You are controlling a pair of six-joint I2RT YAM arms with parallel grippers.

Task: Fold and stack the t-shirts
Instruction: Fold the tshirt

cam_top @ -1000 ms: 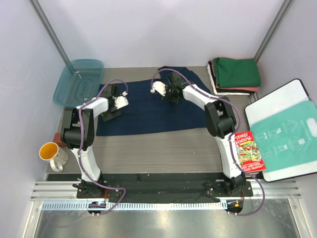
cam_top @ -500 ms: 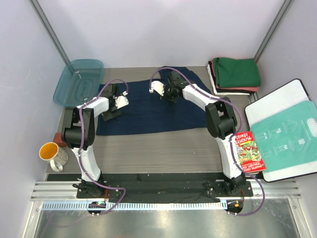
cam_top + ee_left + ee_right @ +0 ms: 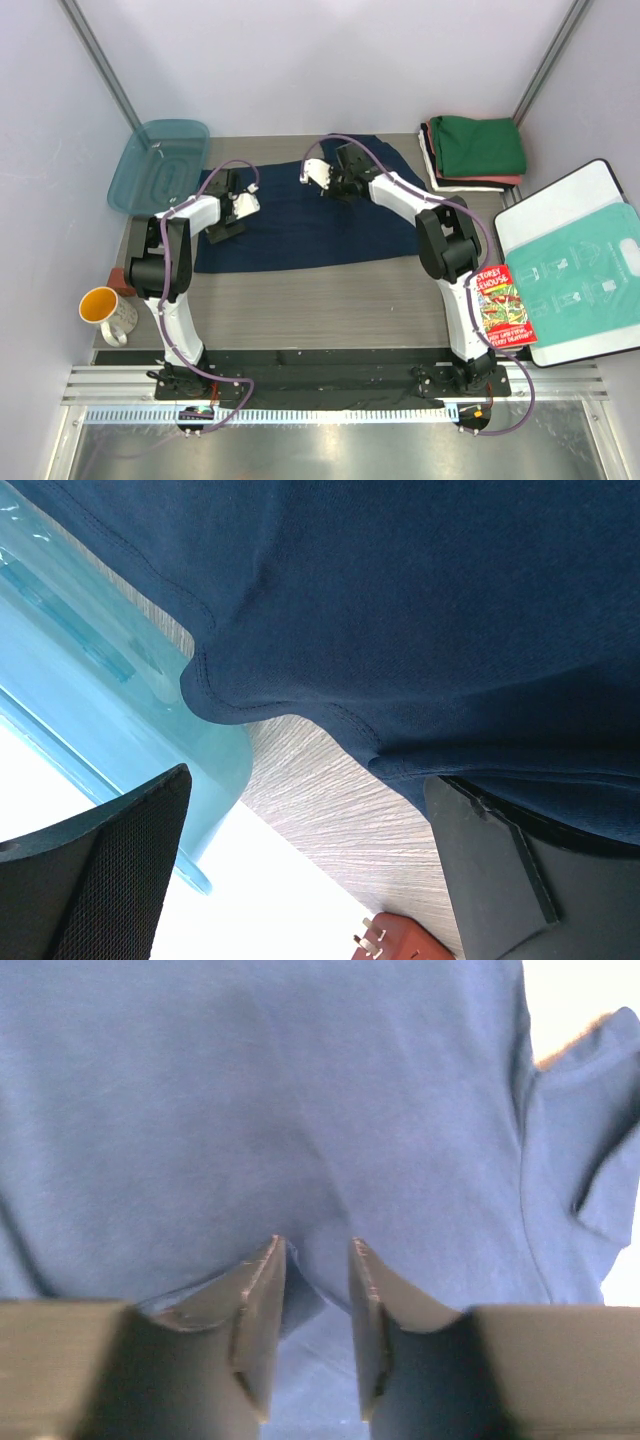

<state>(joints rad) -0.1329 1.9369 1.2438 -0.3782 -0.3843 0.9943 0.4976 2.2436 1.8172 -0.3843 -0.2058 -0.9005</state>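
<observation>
Grey wood-grain tabletop (image 3: 330, 300), white walls (image 3: 300, 60) round it: your navy t-shirt (image 3: 300, 225) lies spread flat mid-table, soft knit with stitched hems. The folded stack (image 3: 478, 150) sits in the far right corner, a green rectangle on top with salmon-red and white edges showing under it. Left gripper (image 3: 224, 208) hangs over the shirt's left hem beside the translucent teal tray (image 3: 160, 165), jaws spread wide, holding nothing; right gripper (image 3: 315, 1290) is down on the shirt's middle, jaws a narrow gap apart at a small pucker of cloth, nothing visibly clamped.
</observation>
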